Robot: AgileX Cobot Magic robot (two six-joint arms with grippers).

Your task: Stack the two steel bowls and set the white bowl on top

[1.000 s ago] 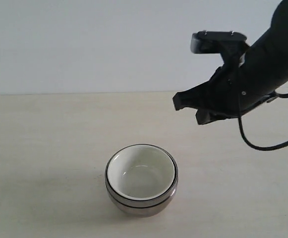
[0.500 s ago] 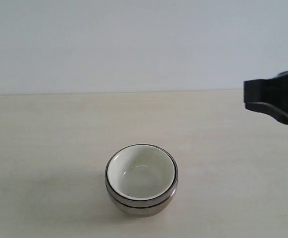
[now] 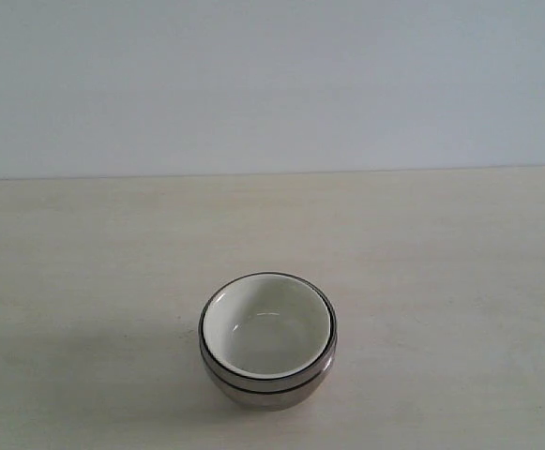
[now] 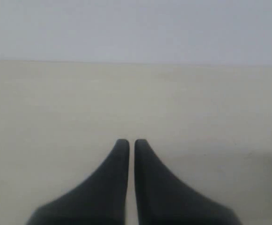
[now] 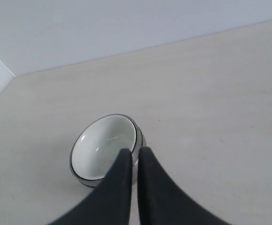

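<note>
The two steel bowls (image 3: 268, 384) stand nested on the table, and the white bowl (image 3: 267, 328) sits inside the upper one. In the right wrist view the white bowl (image 5: 105, 147) shows inside the steel rims (image 5: 141, 141). My right gripper (image 5: 134, 151) is shut and holds nothing; it hovers apart from the stack, its tips overlapping the stack's near rim in the picture. My left gripper (image 4: 132, 142) is shut too, over bare table, with no bowl in its view. Neither gripper appears in the exterior view.
The pale wooden table (image 3: 460, 281) spreads around the stack, ending at a plain white wall (image 3: 272, 84) behind. A table corner and edge (image 5: 14, 77) show in the right wrist view.
The right arm has pulled away to the right and left the exterior view. The stacked bowls have stayed still.
</note>
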